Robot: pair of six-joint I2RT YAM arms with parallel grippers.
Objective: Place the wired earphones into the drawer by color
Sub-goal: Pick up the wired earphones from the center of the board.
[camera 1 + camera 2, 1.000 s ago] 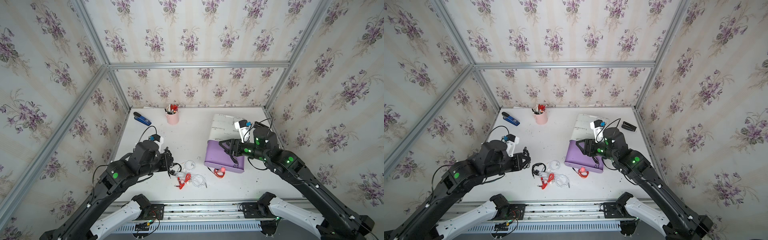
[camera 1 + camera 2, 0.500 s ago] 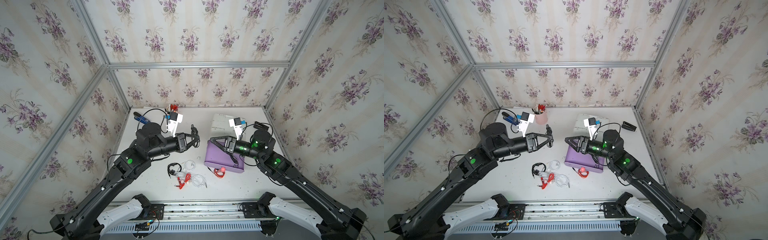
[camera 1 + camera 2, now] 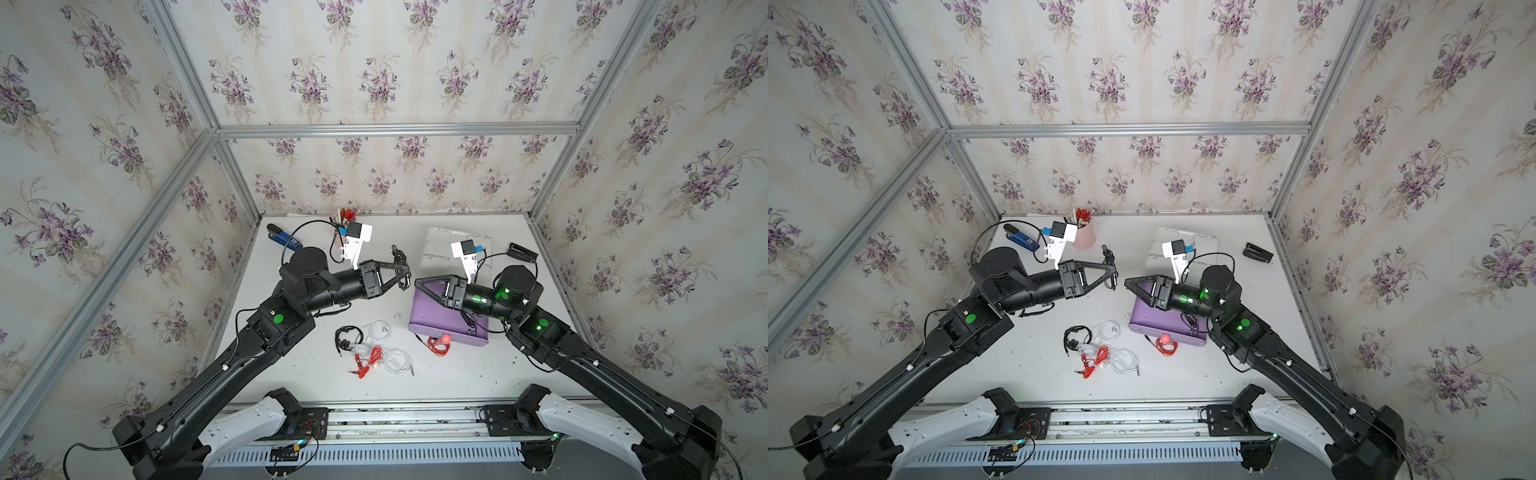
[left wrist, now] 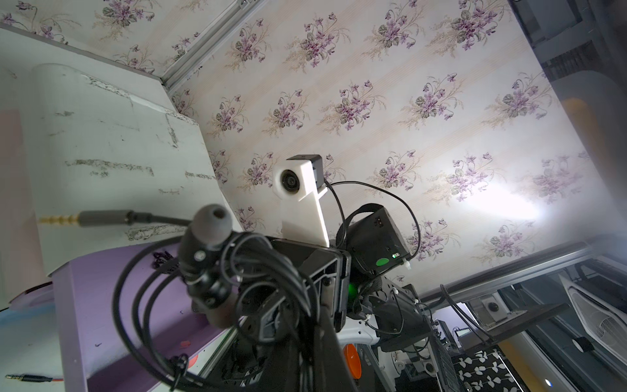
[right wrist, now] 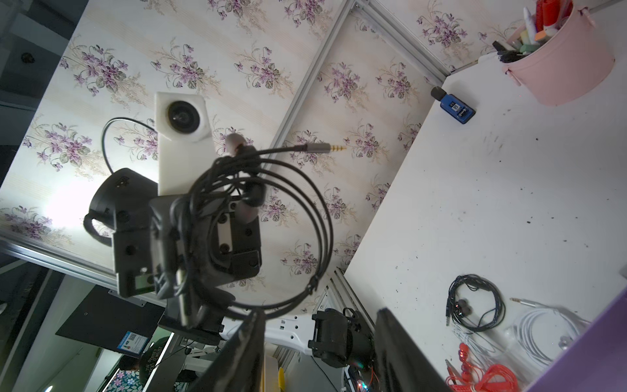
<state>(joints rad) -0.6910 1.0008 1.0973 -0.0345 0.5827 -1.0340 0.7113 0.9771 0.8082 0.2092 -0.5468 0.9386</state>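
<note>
Our left end effector [image 3: 405,277] pinches a black earphone bundle [image 4: 210,264] aloft, right end effector [image 3: 419,284] spread; five bundles [image 3: 368,360] await us on the surface [image 3: 291,374].

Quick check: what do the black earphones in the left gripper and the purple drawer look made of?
Black earphones: matte grey domed eartip, likely soft silicone; thin cord with a slightly glossy, rubbery-looking sheath; plug tip shiny gold-coloured metal. Purple drawer: flat, even-coloured, matte faces, probably plastic or painted board; the views leave that open.

Lab robot cell: aluminium frame [image 3: 395,129], wallpapered panels [image 3: 374,83].
</note>
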